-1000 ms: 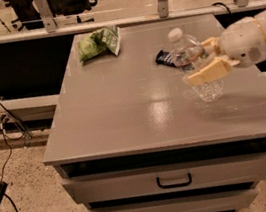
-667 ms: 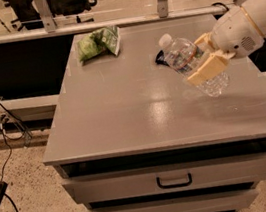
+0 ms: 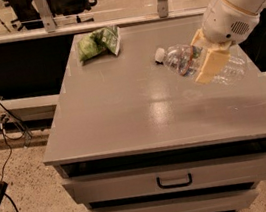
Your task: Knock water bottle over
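Observation:
The water bottle is a clear ribbed plastic bottle with a white cap. It is tipped far over above the right part of the grey cabinet top, with the cap pointing left and its base to the right. My gripper, cream-coloured at the end of the white arm, is right against the bottle's middle and covers part of its label band. The bottle is not resting on the top.
A green snack bag lies at the back left of the top. The cabinet has drawers below, with a handle at the front. A glass rail runs behind. Cables trail on the floor at left.
The bottle has tipped from nearly upright to far over, its cap swinging left and down. The arm and gripper have moved with it, and the arm now reaches in from higher up.

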{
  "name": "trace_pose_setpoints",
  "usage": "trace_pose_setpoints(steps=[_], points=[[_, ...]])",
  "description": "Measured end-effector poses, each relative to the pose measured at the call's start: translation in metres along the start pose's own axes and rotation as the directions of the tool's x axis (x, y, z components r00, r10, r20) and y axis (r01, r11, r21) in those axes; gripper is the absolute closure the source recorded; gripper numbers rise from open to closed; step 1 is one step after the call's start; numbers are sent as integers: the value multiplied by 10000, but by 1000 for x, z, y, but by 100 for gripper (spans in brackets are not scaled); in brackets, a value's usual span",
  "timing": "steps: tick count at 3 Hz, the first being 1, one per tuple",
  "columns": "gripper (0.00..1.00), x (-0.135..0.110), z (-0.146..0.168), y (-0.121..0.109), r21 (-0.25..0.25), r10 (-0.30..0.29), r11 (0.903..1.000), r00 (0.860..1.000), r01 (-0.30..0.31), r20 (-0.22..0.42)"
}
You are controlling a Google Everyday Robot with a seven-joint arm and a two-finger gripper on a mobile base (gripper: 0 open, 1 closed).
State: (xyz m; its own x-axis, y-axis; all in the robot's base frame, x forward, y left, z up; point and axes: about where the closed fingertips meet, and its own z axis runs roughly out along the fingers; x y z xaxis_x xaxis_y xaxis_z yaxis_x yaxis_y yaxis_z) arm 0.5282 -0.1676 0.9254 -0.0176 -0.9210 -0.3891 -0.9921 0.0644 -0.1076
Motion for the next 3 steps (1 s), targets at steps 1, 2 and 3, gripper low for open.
trace_pose_setpoints(steps=[1, 2, 3], points=[[43, 16, -5, 10, -35, 19, 10000, 9900, -24, -1414], [46, 30, -9, 19, 37, 248, 9997, 9776, -246, -2089], [45, 42, -12, 25, 145, 475, 9989, 9676, -453, -2480]])
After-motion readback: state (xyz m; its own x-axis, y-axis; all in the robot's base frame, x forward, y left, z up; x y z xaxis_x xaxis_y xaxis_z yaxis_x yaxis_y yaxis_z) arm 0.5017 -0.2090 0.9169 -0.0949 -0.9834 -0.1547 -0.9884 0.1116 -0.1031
